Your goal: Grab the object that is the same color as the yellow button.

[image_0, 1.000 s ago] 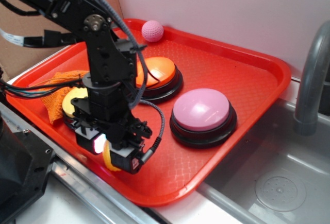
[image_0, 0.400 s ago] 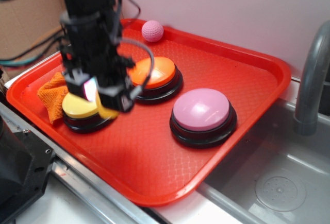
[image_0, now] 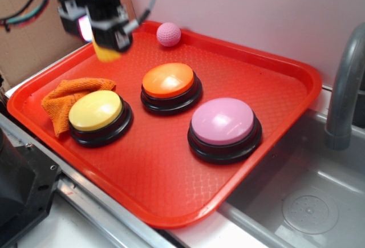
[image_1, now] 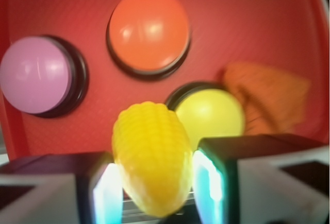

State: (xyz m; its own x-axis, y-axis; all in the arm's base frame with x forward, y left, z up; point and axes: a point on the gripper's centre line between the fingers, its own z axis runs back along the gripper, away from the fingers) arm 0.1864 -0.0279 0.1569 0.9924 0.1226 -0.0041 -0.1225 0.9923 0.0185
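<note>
The gripper (image_1: 152, 180) is clamped on the object (image_1: 150, 156), a small yellow plastic toy shaped like a rounded cone, its surface ridged in rows of little bumps like the tip of a corn cob. In the wrist view the two blocky black fingers (image_1: 234, 175) press against its sides, their inner faces glowing pale cyan, and the blunt tip points out past them. In the exterior view the gripper (image_0: 106, 47) hangs in the air above the tray's far left corner, with the yellow toy (image_0: 106, 53) poking out below the dark fingers, clear of the surface.

Below lies a red plastic tray (image_0: 274, 77) with a raised rounded rim and a fine diamond-textured floor. Nearest the left front edge sits the yellow button (image_0: 95, 110), a smooth pale-yellow dome on a black round base. An orange cloth (image_0: 65, 95), coarse-woven and crumpled, lies touching its left side. Just beyond, toward the middle, stands an orange-domed button (image_0: 168, 80), glossy, and to the right a pink-purple domed button (image_0: 222, 120), both on black bases. A dimpled pink ball (image_0: 168, 33) rests at the tray's back rim. Right of the tray are a steel sink (image_0: 302, 202) and a grey faucet (image_0: 347, 82)
</note>
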